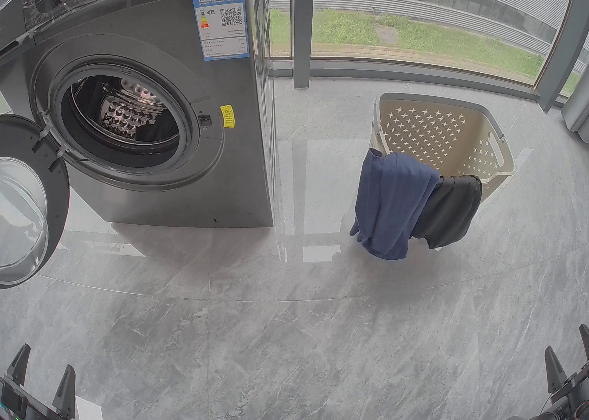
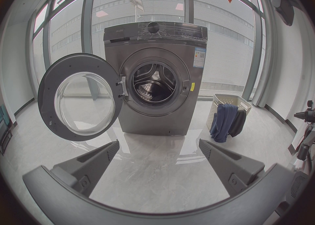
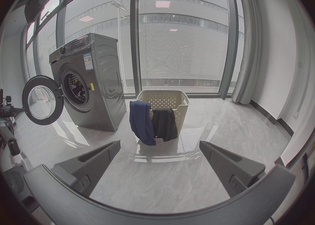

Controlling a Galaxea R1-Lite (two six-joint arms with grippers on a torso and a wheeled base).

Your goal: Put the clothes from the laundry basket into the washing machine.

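A beige laundry basket (image 1: 485, 133) stands on the floor right of the grey washing machine (image 1: 184, 151). A blue garment (image 1: 392, 200) and a black garment (image 1: 451, 210) hang over the basket's near rim. The machine's round door (image 1: 27, 213) is swung wide to the left, exposing the drum (image 1: 126, 114). My left gripper (image 1: 42, 375) sits low at the near left, open and holding nothing. At the near right my right gripper (image 1: 567, 354) is open too. Both are far from the basket (image 3: 170, 104) and clothes (image 3: 141, 122).
Tall windows (image 1: 429, 10) with a grey post (image 1: 302, 16) run behind the machine and basket. Grey curtains (image 3: 249, 48) hang at the right. Polished marble floor (image 1: 294, 317) stretches between me and both objects.
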